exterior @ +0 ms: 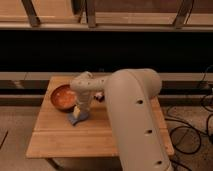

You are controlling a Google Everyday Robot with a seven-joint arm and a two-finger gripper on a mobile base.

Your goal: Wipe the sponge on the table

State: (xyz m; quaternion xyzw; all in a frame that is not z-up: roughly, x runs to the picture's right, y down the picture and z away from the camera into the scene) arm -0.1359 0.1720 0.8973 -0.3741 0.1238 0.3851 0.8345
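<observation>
The light wooden table (65, 137) fills the lower middle of the camera view. A small light-blue sponge (78, 117) with a yellowish side lies on its top, just below the orange-red bowl. My gripper (80, 110) reaches down onto the sponge from the right and presses on it, at the end of the big white arm (132, 115). The arm hides much of the table's right half.
A round orange-red bowl (63, 96) sits at the table's back left, close to the sponge. A small dark object (99, 96) lies behind the wrist. A dark low shelf runs behind the table. Cables trail on the floor at the right.
</observation>
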